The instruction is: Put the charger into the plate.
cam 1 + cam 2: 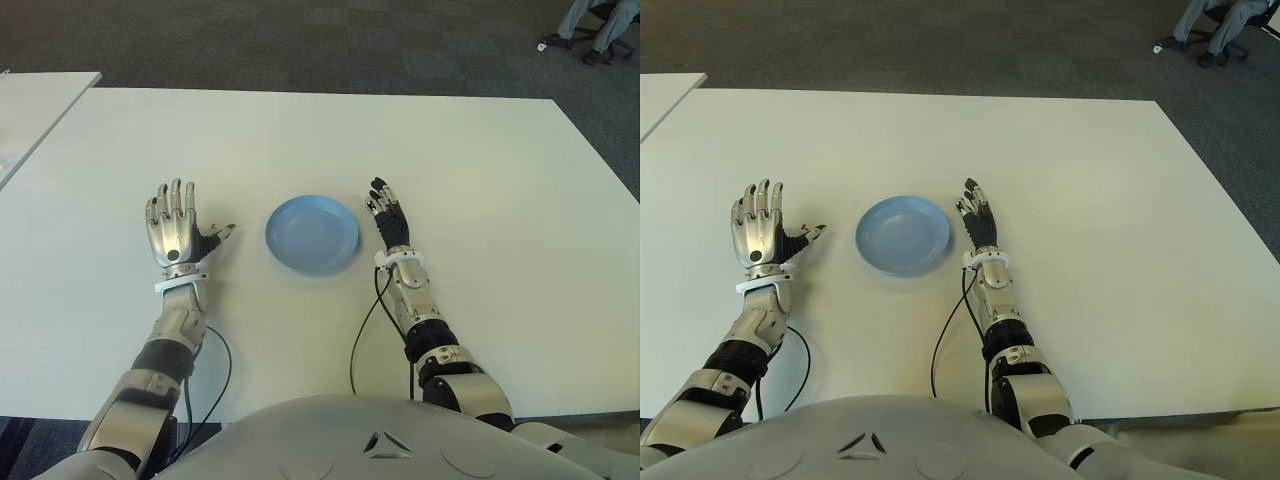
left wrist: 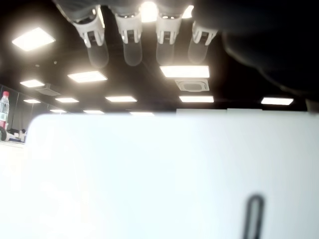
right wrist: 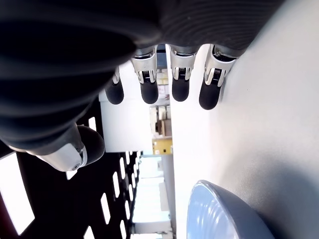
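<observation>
A light blue plate [image 1: 311, 234] sits on the white table [image 1: 480, 170] in front of me, with nothing in it. The charger shows close up in the left wrist view. My left hand [image 1: 175, 225] is raised to the left of the plate, palm down, fingers [image 2: 132, 45] spread and holding nothing. My right hand [image 1: 388, 218] stands edge-on just right of the plate, fingers [image 3: 179, 84] straight and empty; the plate's rim [image 3: 224, 214] shows close by in the right wrist view.
Black cables [image 1: 365, 330] trail from both wrists over the table's near part. A second white table [image 1: 35, 105] stands at the far left. A person's legs and a chair base [image 1: 595, 30] show at the far right on the dark carpet.
</observation>
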You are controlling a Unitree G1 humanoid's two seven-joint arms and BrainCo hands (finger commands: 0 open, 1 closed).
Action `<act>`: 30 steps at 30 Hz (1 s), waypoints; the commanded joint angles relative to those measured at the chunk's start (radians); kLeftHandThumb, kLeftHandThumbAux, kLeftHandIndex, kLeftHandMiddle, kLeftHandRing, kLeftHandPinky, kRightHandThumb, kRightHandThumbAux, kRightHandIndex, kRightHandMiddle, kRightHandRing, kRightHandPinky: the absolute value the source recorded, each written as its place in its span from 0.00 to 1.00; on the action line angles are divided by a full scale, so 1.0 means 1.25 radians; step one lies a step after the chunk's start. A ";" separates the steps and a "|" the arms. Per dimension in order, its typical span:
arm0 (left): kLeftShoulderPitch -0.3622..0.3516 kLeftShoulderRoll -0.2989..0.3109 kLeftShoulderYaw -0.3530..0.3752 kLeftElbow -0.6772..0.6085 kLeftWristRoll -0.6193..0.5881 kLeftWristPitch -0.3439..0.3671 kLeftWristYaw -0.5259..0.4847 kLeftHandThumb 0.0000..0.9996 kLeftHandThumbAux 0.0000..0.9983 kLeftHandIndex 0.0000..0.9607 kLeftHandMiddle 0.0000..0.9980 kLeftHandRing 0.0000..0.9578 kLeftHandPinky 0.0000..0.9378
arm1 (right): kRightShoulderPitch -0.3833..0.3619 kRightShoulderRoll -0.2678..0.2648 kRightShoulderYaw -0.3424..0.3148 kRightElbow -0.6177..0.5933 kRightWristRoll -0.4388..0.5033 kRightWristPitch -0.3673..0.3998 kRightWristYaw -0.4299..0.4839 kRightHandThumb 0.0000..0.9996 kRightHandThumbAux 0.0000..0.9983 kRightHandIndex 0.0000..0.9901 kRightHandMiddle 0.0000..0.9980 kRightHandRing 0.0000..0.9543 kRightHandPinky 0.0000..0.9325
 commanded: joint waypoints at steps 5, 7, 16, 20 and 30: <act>0.022 0.020 -0.032 0.015 -0.051 0.004 -0.059 0.12 0.38 0.00 0.00 0.00 0.00 | 0.015 0.005 0.000 0.019 0.000 0.019 -0.005 0.00 0.51 0.04 0.05 0.03 0.04; 0.022 0.022 -0.035 0.007 -0.059 0.006 -0.064 0.12 0.38 0.00 0.00 0.00 0.00 | 0.015 0.005 0.000 0.019 0.000 0.020 -0.005 0.00 0.51 0.04 0.05 0.03 0.04; 0.031 0.028 -0.041 -0.034 -0.104 0.014 -0.105 0.09 0.37 0.00 0.00 0.00 0.00 | 0.014 0.005 0.001 0.021 -0.002 0.019 -0.007 0.00 0.51 0.04 0.04 0.03 0.03; 0.050 0.029 -0.041 -0.075 -0.119 0.030 -0.140 0.08 0.37 0.00 0.00 0.00 0.00 | 0.014 0.004 0.001 0.021 -0.002 0.019 -0.006 0.00 0.51 0.03 0.04 0.03 0.03; 0.196 0.045 -0.046 -0.343 -0.105 0.165 -0.334 0.09 0.38 0.00 0.00 0.00 0.00 | 0.013 0.001 -0.004 0.028 0.003 0.014 0.001 0.00 0.51 0.03 0.04 0.03 0.03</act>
